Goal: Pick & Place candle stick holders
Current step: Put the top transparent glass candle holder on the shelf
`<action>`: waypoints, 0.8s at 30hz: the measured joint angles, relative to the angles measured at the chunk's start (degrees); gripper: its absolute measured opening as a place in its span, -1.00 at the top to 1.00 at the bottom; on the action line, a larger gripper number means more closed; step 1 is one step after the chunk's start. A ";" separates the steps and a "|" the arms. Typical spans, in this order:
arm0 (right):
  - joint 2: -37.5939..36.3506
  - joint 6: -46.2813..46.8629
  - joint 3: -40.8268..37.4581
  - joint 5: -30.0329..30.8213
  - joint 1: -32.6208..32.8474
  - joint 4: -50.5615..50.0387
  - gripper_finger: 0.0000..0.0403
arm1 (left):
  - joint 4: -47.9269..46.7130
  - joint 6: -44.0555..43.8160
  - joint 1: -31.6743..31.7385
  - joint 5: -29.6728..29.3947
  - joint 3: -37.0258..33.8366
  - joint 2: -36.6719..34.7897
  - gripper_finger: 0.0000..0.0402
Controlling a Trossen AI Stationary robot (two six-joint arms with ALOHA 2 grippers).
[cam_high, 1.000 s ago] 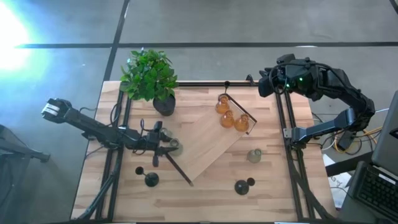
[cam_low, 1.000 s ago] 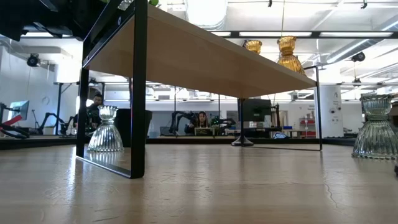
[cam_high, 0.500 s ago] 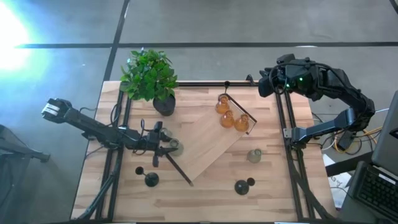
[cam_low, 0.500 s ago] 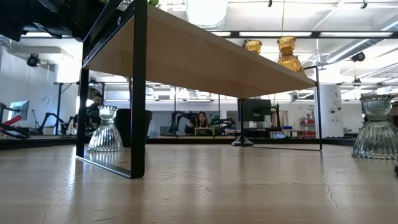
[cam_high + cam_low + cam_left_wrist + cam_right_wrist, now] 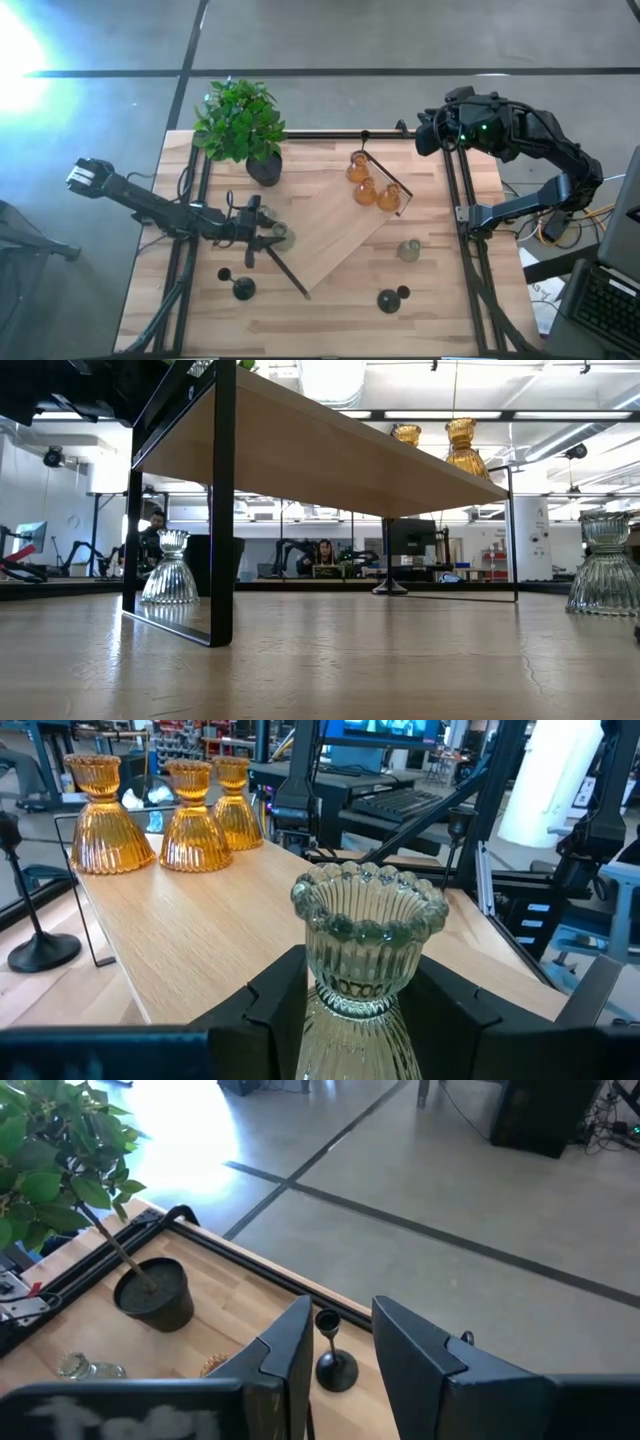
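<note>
Clamped around a pale green-grey glass holder [image 5: 368,960], the left gripper [image 5: 268,237] sits low at the near-left corner of the raised wooden shelf [image 5: 330,225], its dark fingers [image 5: 270,1005] pressing the ribbed neck from both sides. From above, that holder [image 5: 281,237] is right at the shelf's edge, upright in the grip.

Nearer the front of the table [image 5: 330,325], two black stemmed holders stand apart: one [image 5: 243,289] at the left and one [image 5: 389,300] at the right. A second green-grey holder [image 5: 408,250] stands alone on the tabletop just off the shelf's right edge.

Farther back, three amber glass holders [image 5: 364,181] stand in a tight row on the shelf top; past the held glass they show as three ribbed bells side by side [image 5: 165,805]. Another black stemmed holder [image 5: 334,1360] stands near the back edge of the table, in front of the right arm's fingers.

Behind all that, the potted green plant [image 5: 240,120] fills the back-left corner. Over the back-right corner hovers the right gripper [image 5: 428,135], its fingers [image 5: 290,1355] parted and holding nothing.
</note>
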 joint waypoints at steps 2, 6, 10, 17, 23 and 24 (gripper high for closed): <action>0.00 0.00 0.00 0.00 0.00 0.02 0.51 | -0.16 -0.52 0.00 0.00 0.00 0.00 0.25; 0.00 0.01 0.00 0.00 0.00 0.04 0.49 | -0.44 -1.27 -0.02 0.29 0.00 0.00 0.17; 0.00 0.00 0.00 0.00 0.00 0.07 0.48 | -1.17 -1.62 -0.02 -0.40 -0.06 0.04 -0.03; 0.00 -0.03 0.00 -0.01 0.00 0.07 0.54 | -2.02 -0.25 -0.02 -0.70 -0.24 -0.97 -0.28; 0.00 -0.26 0.00 0.00 0.00 0.07 0.56 | -2.35 0.23 -0.02 -0.63 -0.22 -5.20 -0.30; 0.00 -0.26 0.00 -0.01 0.01 0.07 0.56 | -3.38 0.22 -0.02 -0.61 -0.22 -6.11 -0.30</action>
